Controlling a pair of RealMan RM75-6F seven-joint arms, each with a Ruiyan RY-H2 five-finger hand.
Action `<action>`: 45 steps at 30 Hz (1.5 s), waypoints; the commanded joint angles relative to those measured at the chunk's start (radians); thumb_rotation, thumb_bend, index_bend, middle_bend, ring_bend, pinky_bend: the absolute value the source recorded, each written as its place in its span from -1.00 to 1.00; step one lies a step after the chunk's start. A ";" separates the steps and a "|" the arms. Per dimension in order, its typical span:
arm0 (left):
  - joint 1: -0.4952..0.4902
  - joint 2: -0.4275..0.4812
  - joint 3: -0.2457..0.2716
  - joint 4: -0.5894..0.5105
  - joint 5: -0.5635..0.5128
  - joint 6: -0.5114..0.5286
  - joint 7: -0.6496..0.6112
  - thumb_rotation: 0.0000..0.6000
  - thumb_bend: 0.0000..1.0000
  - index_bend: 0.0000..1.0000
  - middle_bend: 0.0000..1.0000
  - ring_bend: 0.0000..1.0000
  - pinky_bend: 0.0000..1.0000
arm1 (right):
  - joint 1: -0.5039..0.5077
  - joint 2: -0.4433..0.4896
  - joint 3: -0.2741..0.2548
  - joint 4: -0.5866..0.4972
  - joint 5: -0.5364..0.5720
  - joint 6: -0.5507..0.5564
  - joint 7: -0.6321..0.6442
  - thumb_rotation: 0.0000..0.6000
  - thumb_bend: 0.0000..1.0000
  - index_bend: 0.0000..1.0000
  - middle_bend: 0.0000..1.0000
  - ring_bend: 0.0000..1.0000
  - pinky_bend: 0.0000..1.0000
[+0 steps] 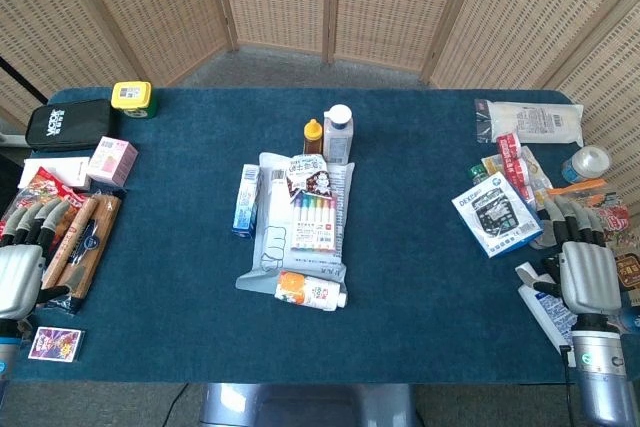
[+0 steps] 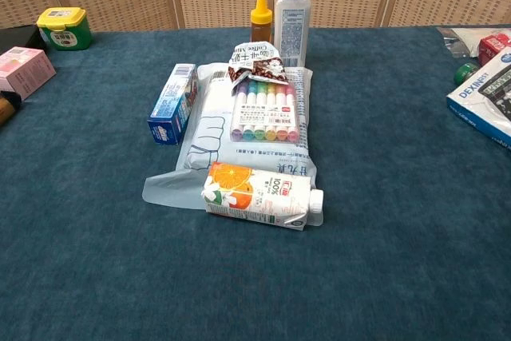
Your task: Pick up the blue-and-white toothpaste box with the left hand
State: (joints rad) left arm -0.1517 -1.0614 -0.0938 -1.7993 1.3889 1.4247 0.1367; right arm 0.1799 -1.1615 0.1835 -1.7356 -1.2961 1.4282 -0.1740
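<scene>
The blue-and-white toothpaste box (image 1: 246, 200) (image 2: 174, 104) lies lengthwise on the blue table cloth, against the left edge of a clear plastic pouch (image 1: 270, 247). My left hand (image 1: 22, 259) rests far off at the table's left edge, over a brown packet, fingers extended and holding nothing. At the right edge, my right hand (image 1: 585, 265) sits with fingers extended and nothing in it. Neither hand shows in the chest view.
On the pouch lie a marker set (image 1: 314, 222) (image 2: 265, 108) and a snack bag (image 2: 257, 63). An orange juice carton (image 1: 310, 291) (image 2: 257, 196) lies in front. Two bottles (image 1: 337, 134) stand behind. Left: black case (image 1: 66, 125), yellow tub (image 1: 131, 95), pink box (image 1: 112, 160). Right: calculator box (image 1: 494, 215).
</scene>
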 commanded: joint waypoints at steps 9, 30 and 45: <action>-0.002 0.006 0.003 -0.003 0.001 -0.003 -0.006 1.00 -0.36 -0.87 -1.00 -1.00 -1.00 | 0.001 -0.006 0.000 -0.002 0.000 0.001 0.006 1.00 -1.00 -1.00 -1.00 -1.00 -1.00; -0.116 0.000 0.016 0.092 0.011 -0.188 0.060 1.00 -0.36 -1.00 -1.00 -1.00 -1.00 | -0.026 0.017 -0.008 -0.032 -0.009 0.038 -0.002 1.00 -1.00 -1.00 -1.00 -1.00 -1.00; -0.342 -0.106 -0.018 0.314 0.094 -0.406 -0.022 1.00 -0.36 -1.00 -1.00 -1.00 -1.00 | -0.054 0.040 -0.015 -0.067 -0.020 0.075 -0.017 1.00 -1.00 -1.00 -1.00 -1.00 -1.00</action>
State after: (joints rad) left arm -0.4654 -1.1504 -0.1040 -1.5060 1.4645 1.0443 0.1398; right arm 0.1273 -1.1222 0.1686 -1.8018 -1.3156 1.5018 -0.1906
